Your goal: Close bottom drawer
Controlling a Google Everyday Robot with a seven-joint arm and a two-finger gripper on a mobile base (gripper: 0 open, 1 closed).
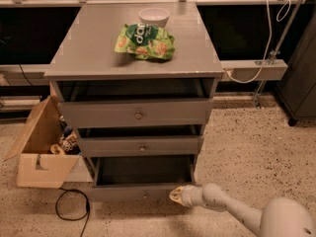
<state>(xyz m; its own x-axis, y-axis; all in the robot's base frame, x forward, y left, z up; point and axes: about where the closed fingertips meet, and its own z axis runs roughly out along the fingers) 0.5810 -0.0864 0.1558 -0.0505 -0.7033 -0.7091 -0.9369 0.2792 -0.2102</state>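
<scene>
The bottom drawer (123, 191) is the lowest of the grey cabinet's (133, 63) three drawers. It stands pulled out toward me, its dark inside showing, with a low flat front and a tiny knob (145, 195). My gripper (176, 195) is at the end of the white arm coming from the lower right. Its yellowish tip rests against the right end of the bottom drawer's front.
The top drawer (136, 113) and middle drawer (140, 146) are slightly out. A green chip bag (144, 41) and a white bowl (153, 17) sit on the cabinet top. An open cardboard box (42, 147) and a black cable (71, 209) lie on the floor at left.
</scene>
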